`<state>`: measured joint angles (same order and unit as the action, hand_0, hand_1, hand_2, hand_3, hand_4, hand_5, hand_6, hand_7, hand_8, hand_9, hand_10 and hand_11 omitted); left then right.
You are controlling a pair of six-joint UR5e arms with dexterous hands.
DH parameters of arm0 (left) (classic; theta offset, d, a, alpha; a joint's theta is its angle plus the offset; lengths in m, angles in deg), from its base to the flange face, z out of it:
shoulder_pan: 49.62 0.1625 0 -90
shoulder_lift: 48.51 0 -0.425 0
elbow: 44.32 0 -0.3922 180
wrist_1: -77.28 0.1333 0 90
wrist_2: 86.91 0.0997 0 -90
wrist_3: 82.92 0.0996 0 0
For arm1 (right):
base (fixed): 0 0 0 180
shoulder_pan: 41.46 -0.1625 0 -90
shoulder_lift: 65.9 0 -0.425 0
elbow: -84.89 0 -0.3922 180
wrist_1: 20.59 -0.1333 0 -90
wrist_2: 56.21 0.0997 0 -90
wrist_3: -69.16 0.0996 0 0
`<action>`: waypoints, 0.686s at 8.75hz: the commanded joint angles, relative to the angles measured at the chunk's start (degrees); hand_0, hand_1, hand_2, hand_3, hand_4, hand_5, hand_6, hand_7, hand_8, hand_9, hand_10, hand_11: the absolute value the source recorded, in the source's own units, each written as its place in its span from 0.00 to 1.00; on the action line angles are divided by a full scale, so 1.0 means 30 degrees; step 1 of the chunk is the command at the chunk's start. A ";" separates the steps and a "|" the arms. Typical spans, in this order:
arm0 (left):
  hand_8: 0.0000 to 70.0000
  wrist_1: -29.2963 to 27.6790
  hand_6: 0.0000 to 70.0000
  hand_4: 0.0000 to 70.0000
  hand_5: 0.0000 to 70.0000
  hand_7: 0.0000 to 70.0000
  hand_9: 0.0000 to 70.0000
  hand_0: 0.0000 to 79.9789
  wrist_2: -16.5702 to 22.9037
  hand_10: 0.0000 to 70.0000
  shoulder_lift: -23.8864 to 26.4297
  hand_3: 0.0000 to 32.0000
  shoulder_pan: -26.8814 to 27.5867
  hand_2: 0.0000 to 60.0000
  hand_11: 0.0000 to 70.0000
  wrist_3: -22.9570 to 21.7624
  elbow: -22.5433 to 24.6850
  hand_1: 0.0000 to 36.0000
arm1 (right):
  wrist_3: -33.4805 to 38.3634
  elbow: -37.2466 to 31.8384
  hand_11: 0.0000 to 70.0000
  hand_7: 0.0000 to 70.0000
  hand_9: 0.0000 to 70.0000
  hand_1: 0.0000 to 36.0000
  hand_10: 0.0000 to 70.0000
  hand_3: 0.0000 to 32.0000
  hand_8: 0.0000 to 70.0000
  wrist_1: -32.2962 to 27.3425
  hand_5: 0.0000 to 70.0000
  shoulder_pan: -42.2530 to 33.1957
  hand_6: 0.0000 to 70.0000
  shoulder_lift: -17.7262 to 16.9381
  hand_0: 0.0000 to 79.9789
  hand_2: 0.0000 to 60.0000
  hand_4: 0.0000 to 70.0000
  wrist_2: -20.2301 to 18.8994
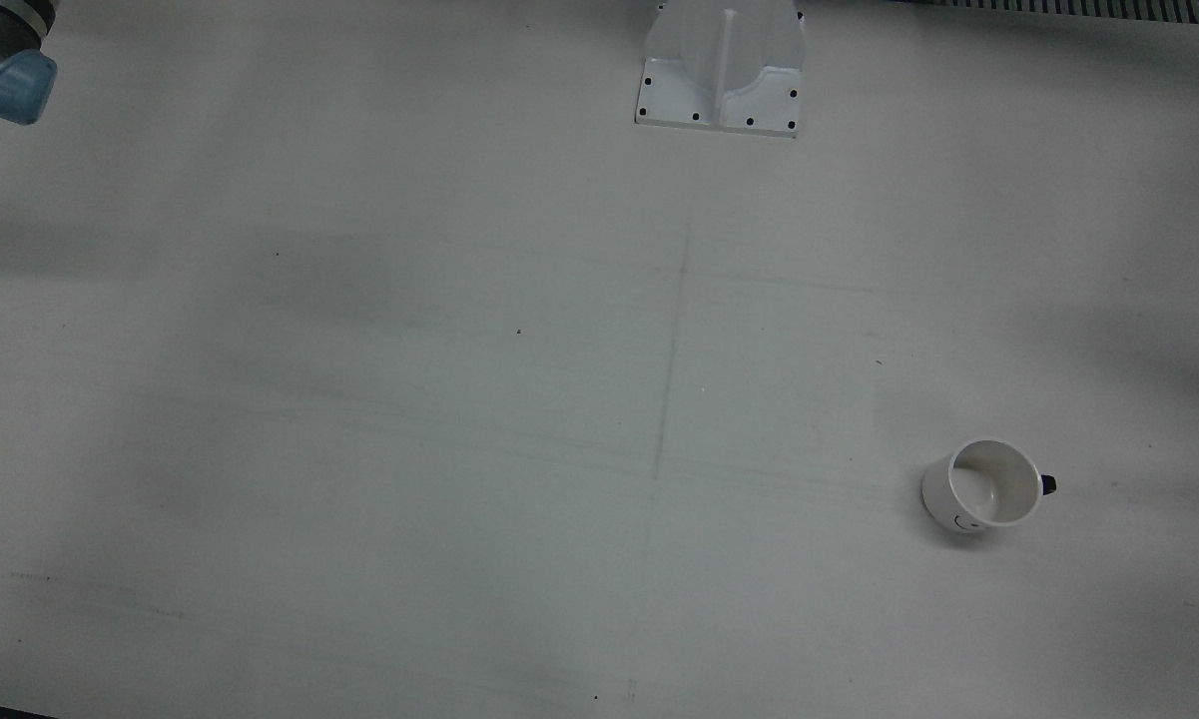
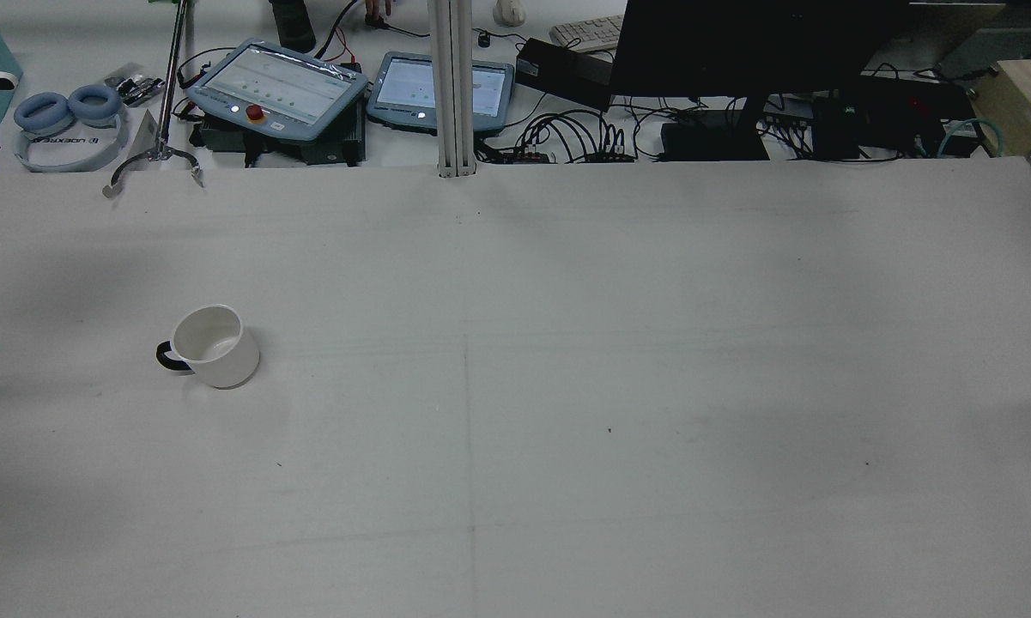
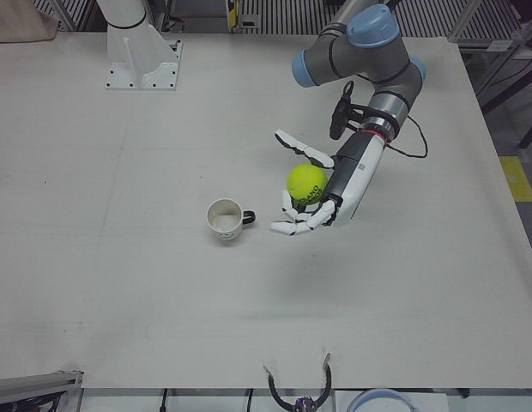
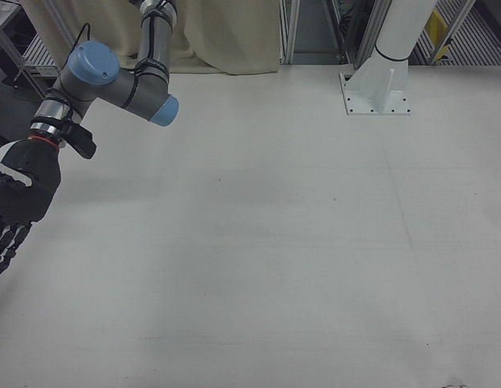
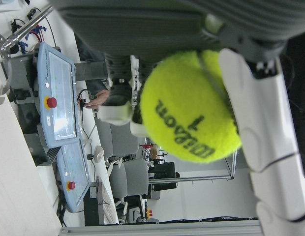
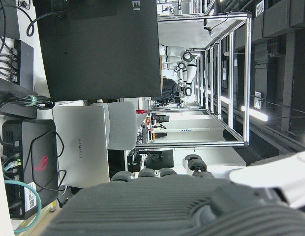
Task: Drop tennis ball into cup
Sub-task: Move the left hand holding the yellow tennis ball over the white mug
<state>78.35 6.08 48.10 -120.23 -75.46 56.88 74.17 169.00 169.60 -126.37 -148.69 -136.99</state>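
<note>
A white cup (image 3: 224, 220) with a dark handle stands upright on the table; it also shows as cup (image 1: 983, 486) and cup (image 2: 215, 345). My left hand (image 3: 324, 190) hovers above the table just beside the cup, on its handle side. It cradles a yellow-green tennis ball (image 3: 307, 183), with fingers curled around the ball (image 5: 189, 105). My right hand (image 4: 14, 206) hangs at the far edge of the right-front view, well away from the cup, fingers extended and holding nothing. Only part of my left hand shows in the rear view.
A white arm pedestal (image 1: 721, 70) is bolted at the table's robot side. Past the far table edge lie two teach pendants (image 2: 279, 86), blue headphones (image 2: 64, 112), cables and a dark monitor (image 2: 738, 43). A blue joint cap (image 1: 15, 85) pokes in at one corner.
</note>
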 commanded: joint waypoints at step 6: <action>0.85 -0.3228 1.00 0.30 0.41 1.00 1.00 0.66 -0.0056 1.00 -0.0944 0.00 -0.0149 0.07 1.00 0.0269 -0.1892 0.22 | 0.0000 -0.0001 0.00 0.00 0.00 0.00 0.00 0.00 0.00 0.0000 0.00 0.0000 0.00 0.0000 0.00 0.00 0.00 0.0000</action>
<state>69.25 5.78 46.73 -126.94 -75.02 49.01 74.17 169.08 169.60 -126.36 -148.69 -136.99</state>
